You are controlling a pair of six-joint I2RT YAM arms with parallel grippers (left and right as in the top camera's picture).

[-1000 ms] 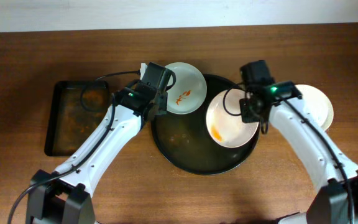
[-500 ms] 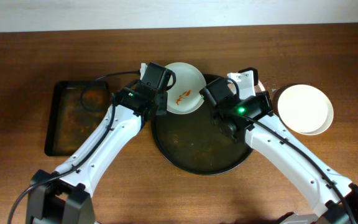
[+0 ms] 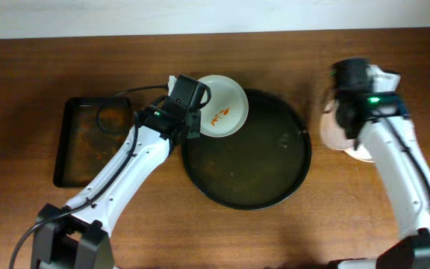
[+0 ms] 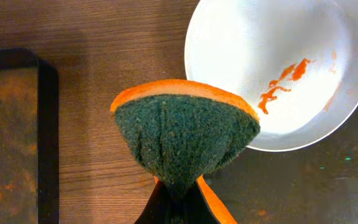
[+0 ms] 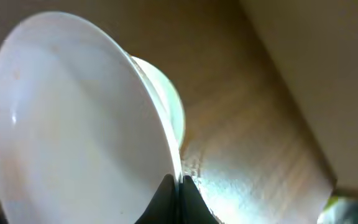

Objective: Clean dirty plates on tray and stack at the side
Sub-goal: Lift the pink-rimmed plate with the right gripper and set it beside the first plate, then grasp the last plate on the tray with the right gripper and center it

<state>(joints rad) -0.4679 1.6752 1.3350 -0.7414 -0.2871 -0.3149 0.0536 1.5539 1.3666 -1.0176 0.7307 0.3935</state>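
Observation:
A dirty plate (image 3: 224, 114) with orange smears lies at the upper left rim of the round black tray (image 3: 248, 175), partly over the table; it also shows in the left wrist view (image 4: 291, 56). My left gripper (image 3: 188, 119) (image 4: 179, 202) is shut on a green and orange sponge (image 4: 185, 134), held just left of that plate. My right gripper (image 3: 343, 113) (image 5: 179, 180) is shut on the rim of a white plate (image 5: 73, 124) (image 3: 333, 128), tilted on edge right of the tray. It is over another white plate (image 3: 362, 155) (image 5: 169, 102) on the table.
A rectangular rusty-brown pan (image 3: 92, 142) (image 4: 8, 137) sits left of the tray. The tray's floor (image 4: 303, 186) holds only faint smears. The table's far edge runs along the top of the overhead view.
My right gripper has lifted the plate off the tray's right side and carried it right, over the plate on the table. The left arm and sponge have not moved.

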